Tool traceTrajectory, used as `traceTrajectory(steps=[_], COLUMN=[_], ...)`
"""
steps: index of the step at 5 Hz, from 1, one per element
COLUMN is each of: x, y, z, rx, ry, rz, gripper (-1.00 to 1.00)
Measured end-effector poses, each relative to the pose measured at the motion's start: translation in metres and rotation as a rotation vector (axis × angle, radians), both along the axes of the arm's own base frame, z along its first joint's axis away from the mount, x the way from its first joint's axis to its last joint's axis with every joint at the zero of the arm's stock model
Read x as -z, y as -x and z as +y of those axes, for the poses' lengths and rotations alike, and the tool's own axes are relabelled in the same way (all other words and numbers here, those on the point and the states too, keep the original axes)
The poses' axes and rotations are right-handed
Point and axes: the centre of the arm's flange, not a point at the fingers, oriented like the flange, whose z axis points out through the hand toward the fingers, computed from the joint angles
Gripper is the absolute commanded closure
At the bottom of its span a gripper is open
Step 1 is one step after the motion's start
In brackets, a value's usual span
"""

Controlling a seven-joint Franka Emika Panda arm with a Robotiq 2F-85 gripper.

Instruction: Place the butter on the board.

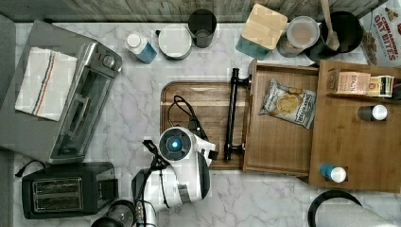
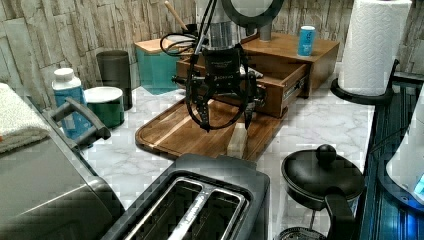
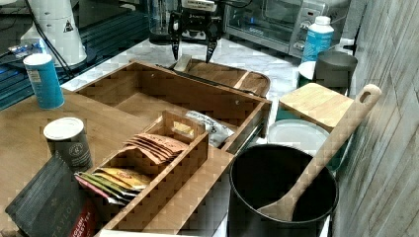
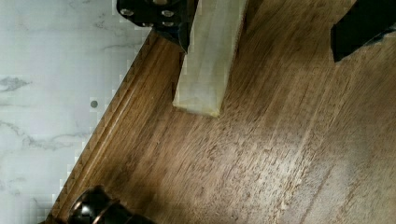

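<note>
butter (image 2: 237, 140) lying flat on board (image 2: 175, 134), near edge | tool (image 2: 226, 122) hanging released above it, fingers spread | placing looking done

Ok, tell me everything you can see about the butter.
The butter is a pale yellowish stick, long and square-edged, its surface slightly glossy like a wrapper. It lies flat on the board, close to the rim on the left view's right, its long side roughly along that edge. The wrist view shows one squared end resting on the wood grain just inside the groove. The gripper hangs open above it, one finger near the stick; whether it touches cannot be told. Nothing else touches the butter.
</note>
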Motion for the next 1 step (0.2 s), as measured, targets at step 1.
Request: traceTrajectory(steps=[1], x=[0.0], y=[-0.0002], z=[-0.0007], rx=[0.002], ry=[0.0], rz=[0.0], gripper=[-1.0])
